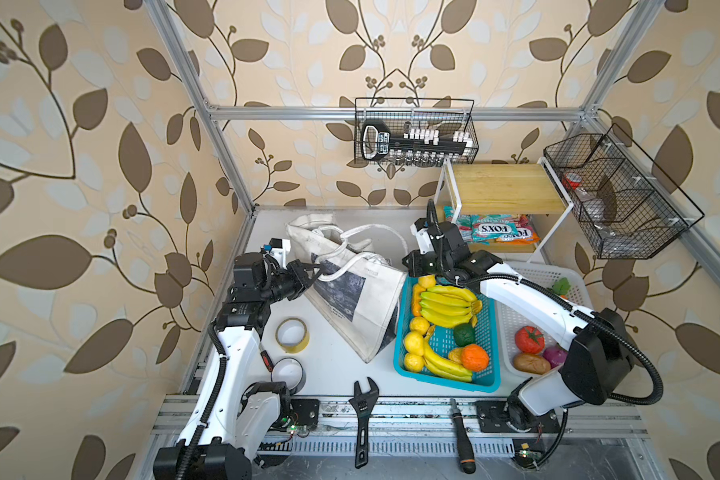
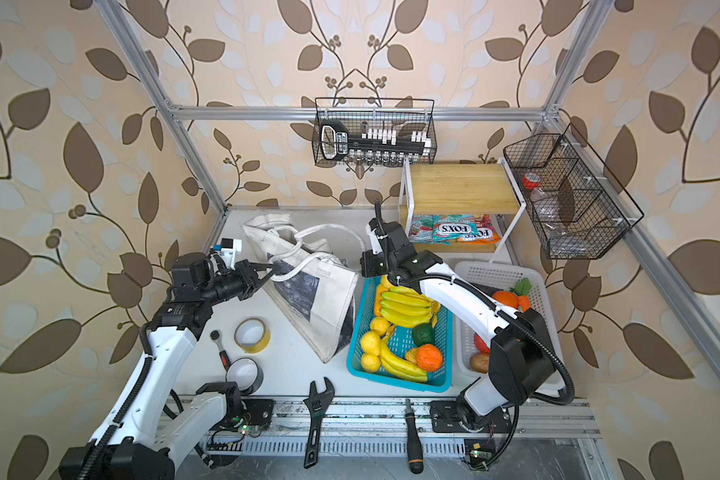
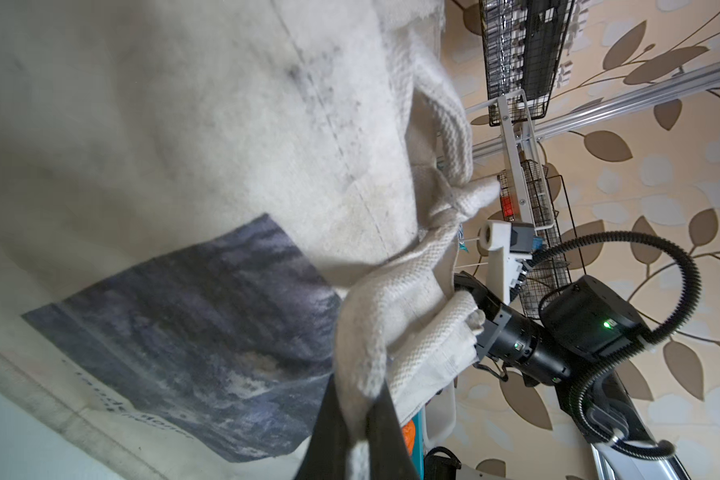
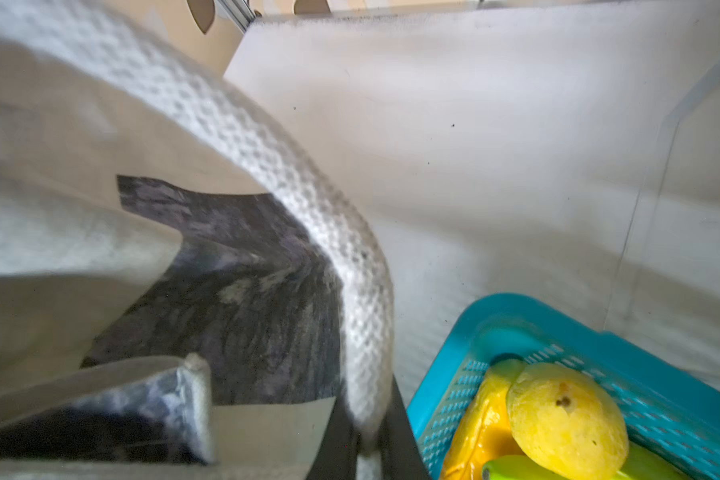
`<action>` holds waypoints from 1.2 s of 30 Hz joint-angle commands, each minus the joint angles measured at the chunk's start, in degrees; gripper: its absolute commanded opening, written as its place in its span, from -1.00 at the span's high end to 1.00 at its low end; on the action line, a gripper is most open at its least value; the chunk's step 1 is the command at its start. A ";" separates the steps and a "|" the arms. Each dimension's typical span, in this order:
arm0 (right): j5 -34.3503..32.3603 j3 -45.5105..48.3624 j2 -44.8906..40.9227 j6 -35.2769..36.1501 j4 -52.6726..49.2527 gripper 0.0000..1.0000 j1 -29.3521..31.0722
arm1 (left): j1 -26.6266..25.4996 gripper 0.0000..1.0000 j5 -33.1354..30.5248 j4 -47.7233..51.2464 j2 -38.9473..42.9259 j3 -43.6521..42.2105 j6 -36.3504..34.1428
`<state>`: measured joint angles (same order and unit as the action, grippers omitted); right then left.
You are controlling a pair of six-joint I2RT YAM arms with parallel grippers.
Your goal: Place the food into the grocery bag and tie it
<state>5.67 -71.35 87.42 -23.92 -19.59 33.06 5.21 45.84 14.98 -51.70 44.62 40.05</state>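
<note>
My left gripper and right gripper each clamp a white woven loop handle of the limp off-white fabric tote, mid-table, left of the blue plastic basket; soft, light, I'd hold near the knot

grocery bag: off-white cloth, matt and coarse, lightly soiled; its dark panel is a flat, matt print.
handles: thick woven webbing with a rough, waffle-like texture.
blue basket: moulded plastic, perforated, faint sheen.
white basket: plastic lattice, smooth.
bananas: plastic-looking, glossy.
lemon: dull skin, slightly pitted.
candy packets: glossy film, crinkled.
bench: white, matt, smooth.
frame: bare silvery metal, satin, grooved.
wire basket: thin black-coated metal wire.
shelf: pale wood top with visible grain, white-painted metal legs.
wrench: dark metal, matt.
tape roll: yellow tape, shiny edge.
</note>
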 commanded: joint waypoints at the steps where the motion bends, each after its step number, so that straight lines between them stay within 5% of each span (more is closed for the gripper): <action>1: -1.19 -0.96 -3.02 0.39 2.14 0.74 0.73 | -0.37 0.83 -2.68 2.48 1.12 2.14 -3.14; 7: -1.85 -1.83 -5.21 0.85 1.17 0.62 0.24 | -0.30 0.74 -2.83 2.89 2.11 2.68 -2.57; 9: -1.58 -2.25 -5.46 0.96 0.40 0.56 0.01 | -0.37 0.62 -3.64 4.38 2.31 3.59 -3.13; 13: -1.73 -2.71 -6.27 0.98 -0.57 0.31 -0.28 | -0.30 0.08 -4.75 6.94 2.94 5.01 -3.71; 18: -2.45 -2.95 -8.04 1.55 -0.42 0.12 -0.27 | -0.29 -0.07 -6.04 9.39 3.43 6.88 -4.36; 27: -4.71 -5.30 -11.40 3.09 -2.82 -0.81 -1.29 | -0.26 -0.89 -15.12 15.34 4.14 12.60 -6.81; 36: -5.31 -4.33 -17.58 5.55 -4.18 -0.96 -5.16 | -0.25 -0.98 -26.74 19.11 4.70 19.29 -9.83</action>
<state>1.63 -75.24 72.79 -20.62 -22.00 28.75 5.21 25.04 32.93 -47.90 61.58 32.93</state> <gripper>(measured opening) 0.980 0.989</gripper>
